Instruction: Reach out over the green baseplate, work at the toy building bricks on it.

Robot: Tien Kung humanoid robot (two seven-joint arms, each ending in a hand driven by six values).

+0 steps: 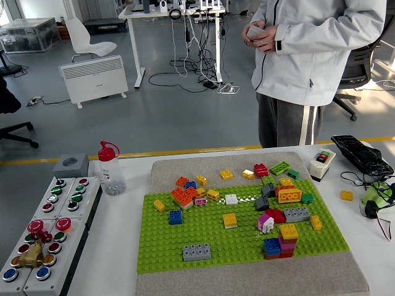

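**Robot hand out of view; bricks spread over the baseplate**

Neither robot hand appears, so their state cannot be told. The green baseplate lies on a grey felt mat on the tabletop, probably to steady it. Toy building bricks crowd the baseplate's far half; a grey brick sits alone near its front edge. Beyond the baseplate a person stands, hands held together at the chest, clear of the work.

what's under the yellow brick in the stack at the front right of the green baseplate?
The yellow brick tops a short stack: a pink brick sits directly beneath it, a red brick lower down, and a blue brick beside them. The baseplate studs beneath are covered.
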